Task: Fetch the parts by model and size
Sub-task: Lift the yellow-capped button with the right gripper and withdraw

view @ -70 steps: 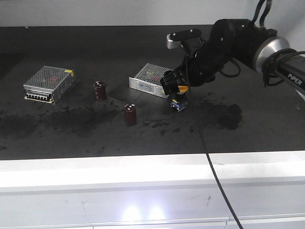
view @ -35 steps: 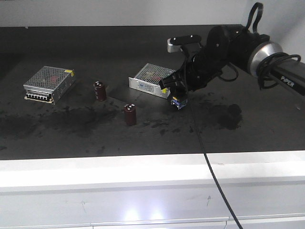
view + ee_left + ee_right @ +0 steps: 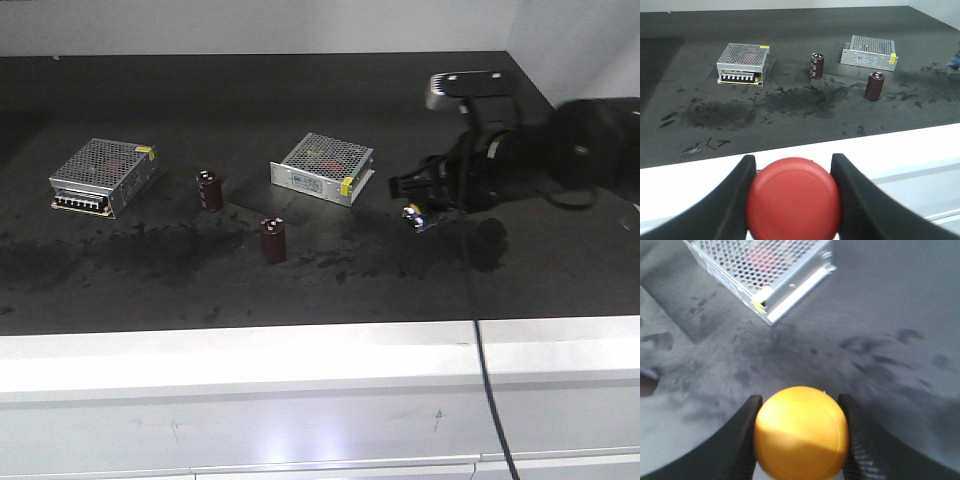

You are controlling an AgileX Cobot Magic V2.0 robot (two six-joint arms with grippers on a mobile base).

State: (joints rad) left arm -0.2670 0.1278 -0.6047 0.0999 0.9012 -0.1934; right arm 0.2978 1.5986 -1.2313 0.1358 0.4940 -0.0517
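Caps facing cameras, left pincer (image 3: 792,165) clamping red switch (image 3: 794,200), right pincer (image 3: 798,402) yellow switch (image 3: 801,432)

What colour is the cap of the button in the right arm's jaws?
Yellow cap; it shows best in the right wrist view.

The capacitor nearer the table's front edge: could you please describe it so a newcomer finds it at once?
On the dark table, find the silver perforated box near the middle. Just in front of it, slightly left, stands the capacitor, an upright dark red cylinder. Its twin stands farther back, toward the other silver box; this one is nearer the front edge.
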